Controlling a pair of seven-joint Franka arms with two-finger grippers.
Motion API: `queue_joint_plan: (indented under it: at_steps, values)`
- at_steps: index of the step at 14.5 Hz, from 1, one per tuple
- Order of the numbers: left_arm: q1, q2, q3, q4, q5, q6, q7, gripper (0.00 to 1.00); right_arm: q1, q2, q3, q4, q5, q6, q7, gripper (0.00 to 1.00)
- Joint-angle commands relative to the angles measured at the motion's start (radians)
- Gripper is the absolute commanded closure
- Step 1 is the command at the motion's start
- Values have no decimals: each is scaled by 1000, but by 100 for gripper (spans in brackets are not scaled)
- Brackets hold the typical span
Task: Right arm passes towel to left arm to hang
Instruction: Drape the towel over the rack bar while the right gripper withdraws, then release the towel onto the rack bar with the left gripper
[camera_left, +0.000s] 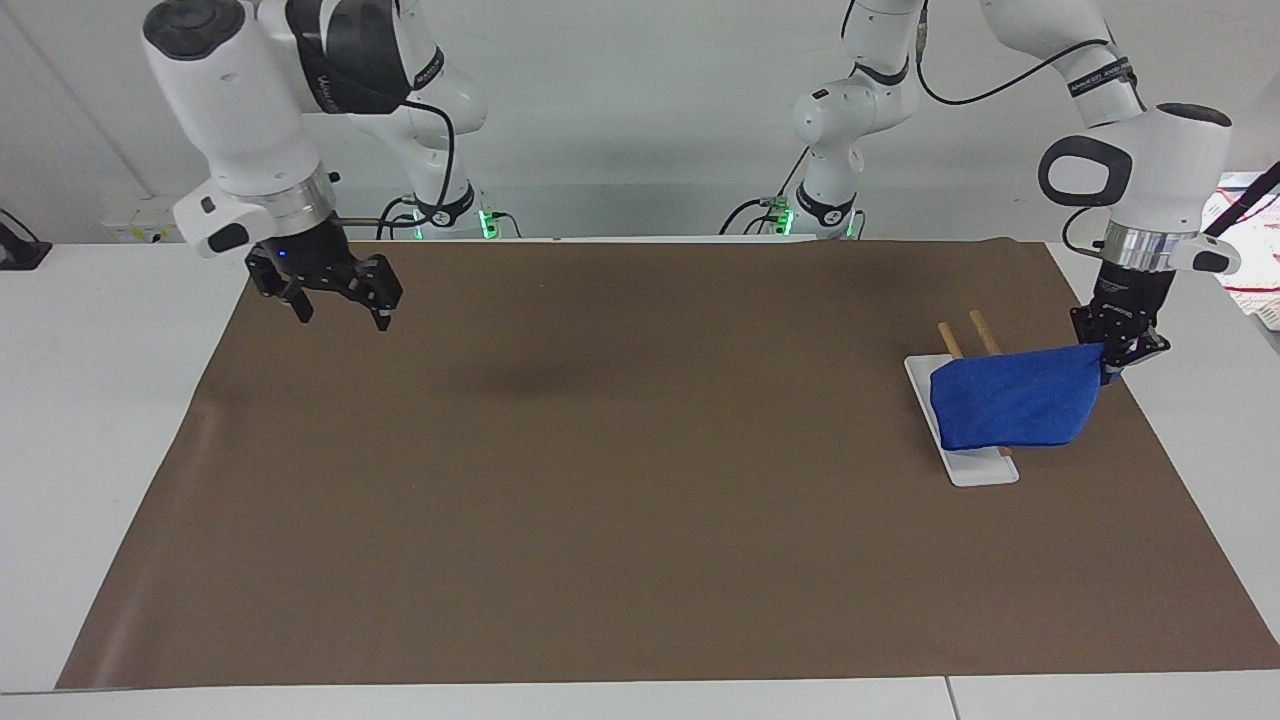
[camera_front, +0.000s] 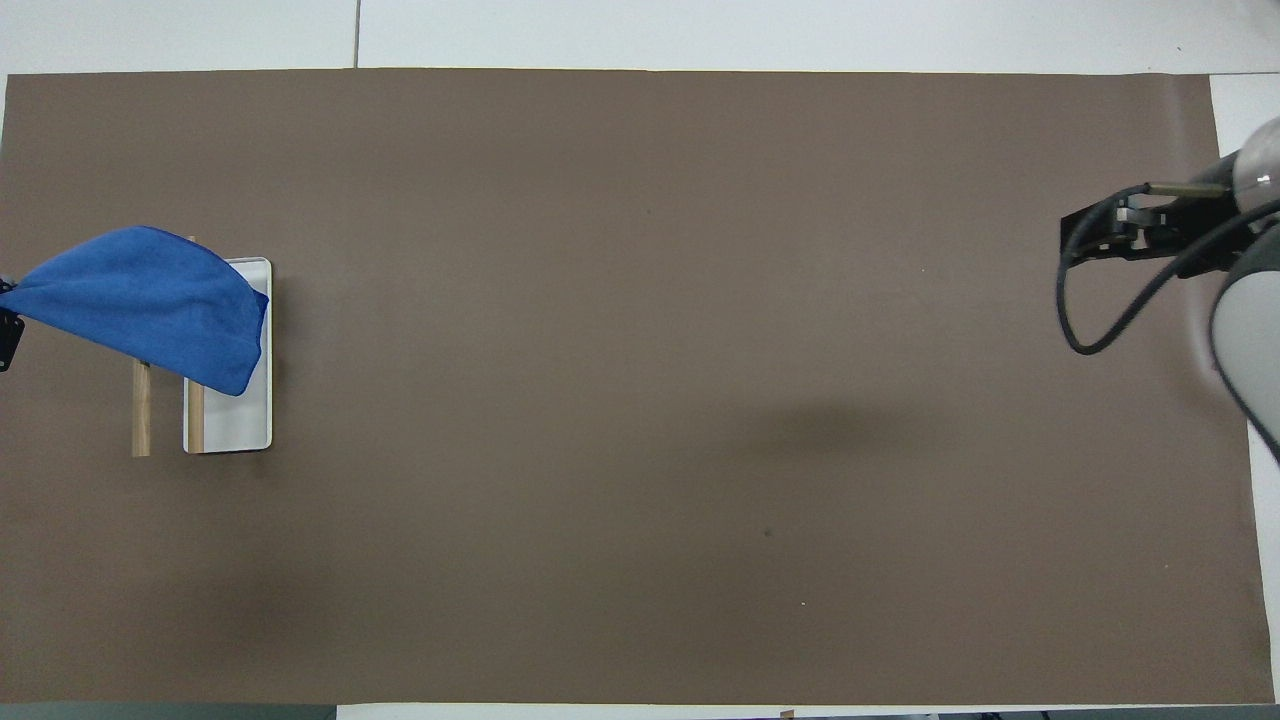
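Observation:
The blue towel (camera_left: 1010, 405) hangs by one corner from my left gripper (camera_left: 1118, 362), which is shut on it. The towel drapes over the wooden-rod rack (camera_left: 981, 331) and its white base (camera_left: 980, 470) at the left arm's end of the table. In the overhead view the towel (camera_front: 150, 300) covers the rods' (camera_front: 141, 410) upper part, and only an edge of the left gripper shows. My right gripper (camera_left: 340, 305) is open and empty, raised over the brown mat's edge at the right arm's end; it also shows in the overhead view (camera_front: 1110, 225).
A brown mat (camera_left: 640, 480) covers most of the white table (camera_left: 100, 400). Papers (camera_left: 1245, 235) lie off the mat at the left arm's end. A black cable (camera_front: 1085, 300) loops from the right wrist.

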Motion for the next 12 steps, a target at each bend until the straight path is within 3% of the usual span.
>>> queue_joint_plan:
  at_steps: [1,3,4,5,6,9,12]
  values:
    - [39,-16,-13,-51,15,21,3,100,6,-5,-38,32,-18,-75,-54,0]
    - [70,-26,-13,-53,11,-57,1,99,-22,-18,-22,31,-10,-99,-56,0]
    - [70,-27,-11,-53,8,-76,-2,78,-20,-21,-19,26,-15,-101,-56,0]
    - [71,-29,-11,-51,6,-93,-2,16,-16,-30,-19,17,-15,-101,-56,0]
    - [71,-30,-11,-45,6,-107,-3,0,-16,-39,-21,2,-13,-102,-60,0]
    - [68,-18,-10,34,8,-192,1,0,-11,-109,-21,-92,-13,-93,-57,0]
    - [45,14,-13,142,17,-280,114,0,-10,-105,-21,-74,-13,-96,-61,0]
